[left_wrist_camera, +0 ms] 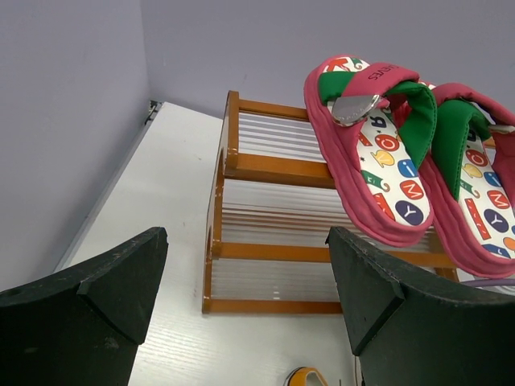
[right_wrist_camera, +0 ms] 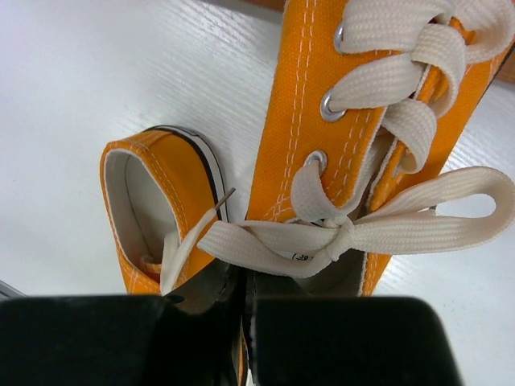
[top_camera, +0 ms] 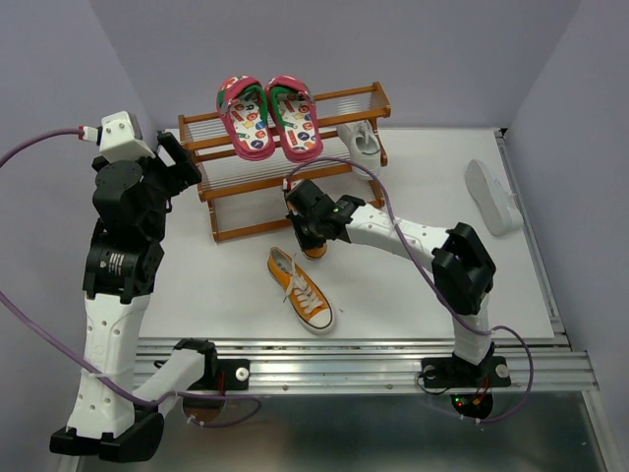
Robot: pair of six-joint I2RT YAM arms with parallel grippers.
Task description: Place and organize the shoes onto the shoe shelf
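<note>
The shoe shelf stands at the back of the table. The pink pair lies on its top tier. One white sneaker sits at the shelf's right end, and the other lies on the table at far right. One orange sneaker lies on the table in front. My right gripper is shut on the second orange sneaker just before the shelf's lower tier; the right wrist view shows the jaws clamped on its collar by the laces. My left gripper is open and empty at the shelf's left end.
The table is white, with purple walls behind and at both sides. A metal rail runs along the near edge. In the left wrist view the shelf and the pink pair lie ahead.
</note>
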